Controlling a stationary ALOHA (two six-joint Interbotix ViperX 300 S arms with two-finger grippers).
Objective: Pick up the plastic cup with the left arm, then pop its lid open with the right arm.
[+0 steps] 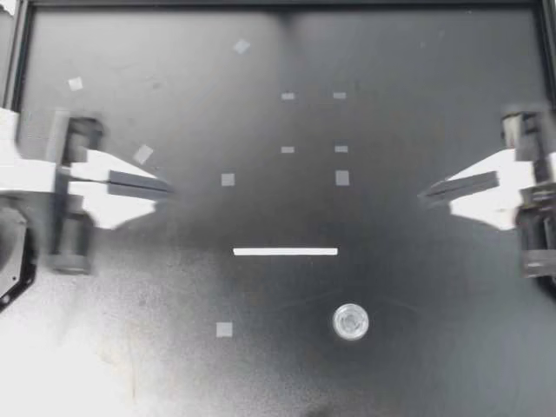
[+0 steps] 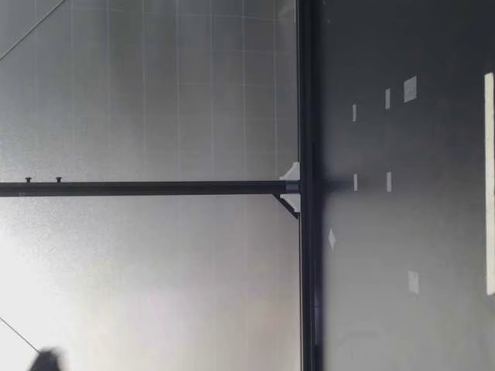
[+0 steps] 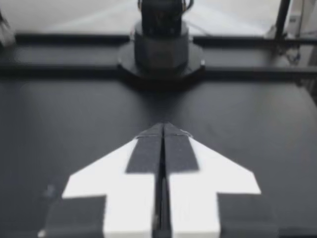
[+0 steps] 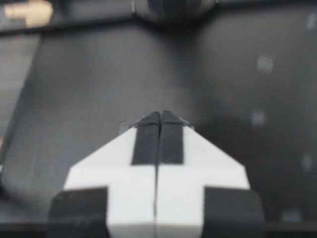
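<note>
Moving above opposite sides of the tabletop (image 1: 417, 69): left gripper (image 1: 166, 187), right gripper (image 1: 424, 195), fingers pressed together, empty. Round clear lid (image 1: 350, 321) untouched, well apart.

No legible text, numbers, signs; tape patches (image 1: 228, 180) on table (image 1: 417, 347) blank

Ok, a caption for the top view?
Left end effector and right end effector, both shut, flank a dark table bearing a white strip and small clear round container.
</note>
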